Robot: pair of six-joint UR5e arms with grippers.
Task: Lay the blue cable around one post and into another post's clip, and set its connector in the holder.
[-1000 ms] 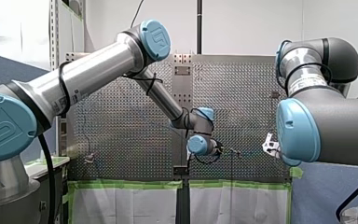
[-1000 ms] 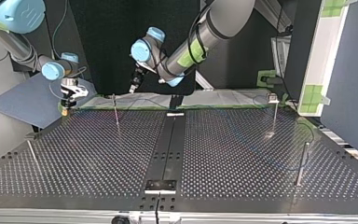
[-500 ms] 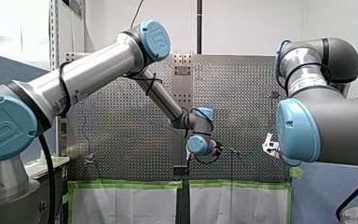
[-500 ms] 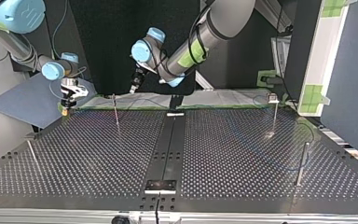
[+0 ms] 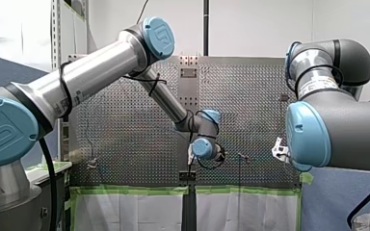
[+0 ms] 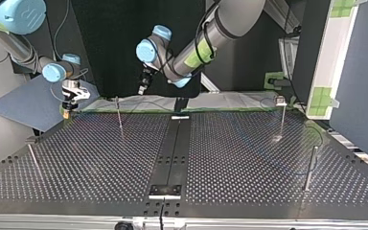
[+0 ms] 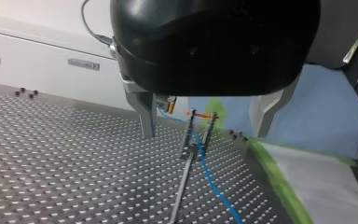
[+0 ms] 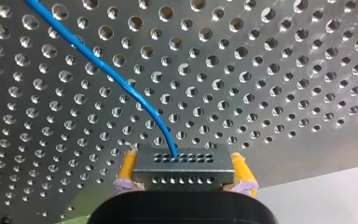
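My right gripper (image 8: 184,161) is shut, its yellow pads clamping the dark connector (image 8: 184,172). The blue cable (image 8: 121,79) leaves the connector and runs off over the perforated plate. In the top view my right gripper (image 6: 68,106) hangs at the table's far left corner. My left gripper (image 7: 203,135) is open, its metal fingers (image 7: 147,119) empty. Ahead of and below them stands a thin post with a forked clip (image 7: 196,133), and the blue cable (image 7: 210,176) passes through or close beside it. In the top view my left gripper (image 6: 143,89) hovers above and behind that post (image 6: 119,117).
More thin posts stand at the top view's left (image 6: 32,159) and right (image 6: 309,167), plus a clip-topped one (image 6: 282,117). White brackets (image 6: 164,190) sit on the dark centre strip. Green tape (image 7: 279,182) edges the table beside the clip post.
My left arm's wrist has turned and shifted a little, toward the front view's left, with the gripper still open. My right arm and the connector have not moved.
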